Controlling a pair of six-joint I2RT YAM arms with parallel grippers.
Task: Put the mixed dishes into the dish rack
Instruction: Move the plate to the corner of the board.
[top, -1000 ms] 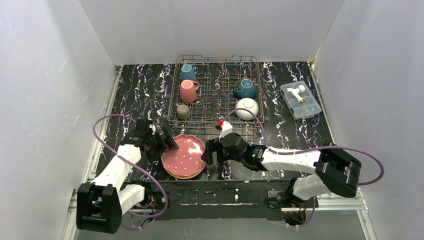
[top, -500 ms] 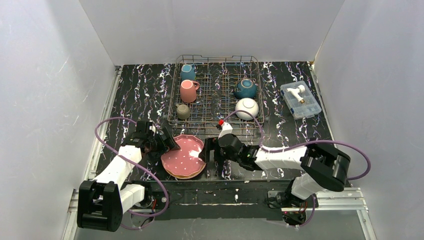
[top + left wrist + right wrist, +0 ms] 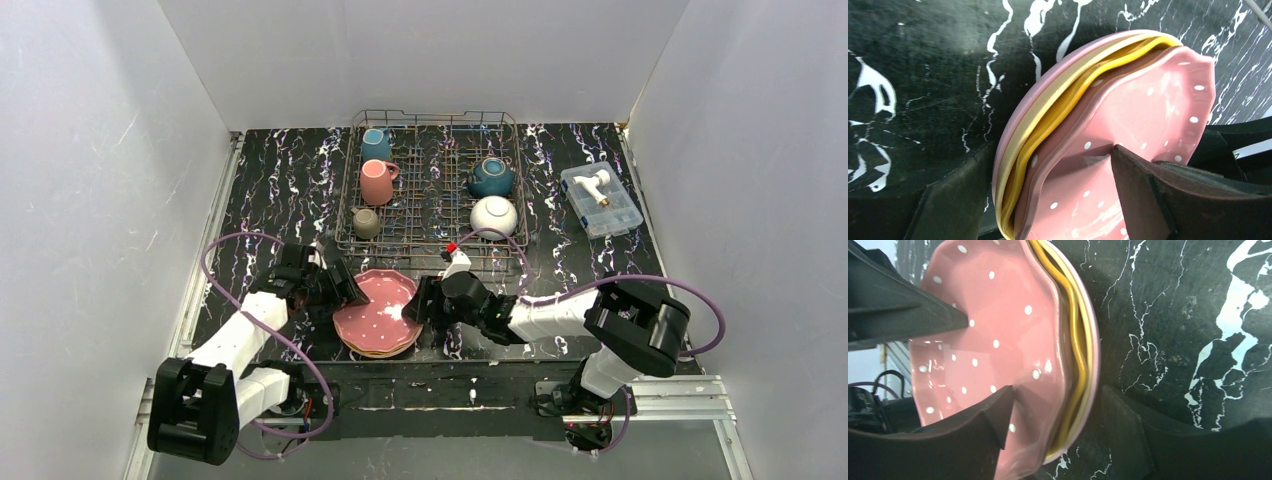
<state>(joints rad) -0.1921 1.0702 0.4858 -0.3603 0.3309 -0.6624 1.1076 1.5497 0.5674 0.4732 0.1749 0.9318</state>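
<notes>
A stack of scalloped plates lies at the table's near edge, a dotted pink plate (image 3: 378, 310) on top of yellow ones (image 3: 1073, 95). The pink plate (image 3: 1153, 100) lies flat on the stack. My left gripper (image 3: 341, 291) is open astride the stack's left rim (image 3: 1048, 165), one finger on the pink face, the other on the table outside. My right gripper (image 3: 420, 306) is open astride the right rim (image 3: 1058, 405) in the same way. The dish rack (image 3: 433, 118) holds blue (image 3: 376, 143), pink (image 3: 376, 182) and grey-olive (image 3: 366, 222) mugs, and teal (image 3: 491, 177) and white (image 3: 494, 216) bowls.
A clear plastic box (image 3: 600, 198) with a white item stands at the back right. The rack's near wall (image 3: 430, 255) is just behind the plates and both grippers. Purple cables loop beside each arm. White walls close the table on three sides.
My left gripper has pushed right against the plate stack. The stack has slid a little right. My right gripper has closed in on the right rim.
</notes>
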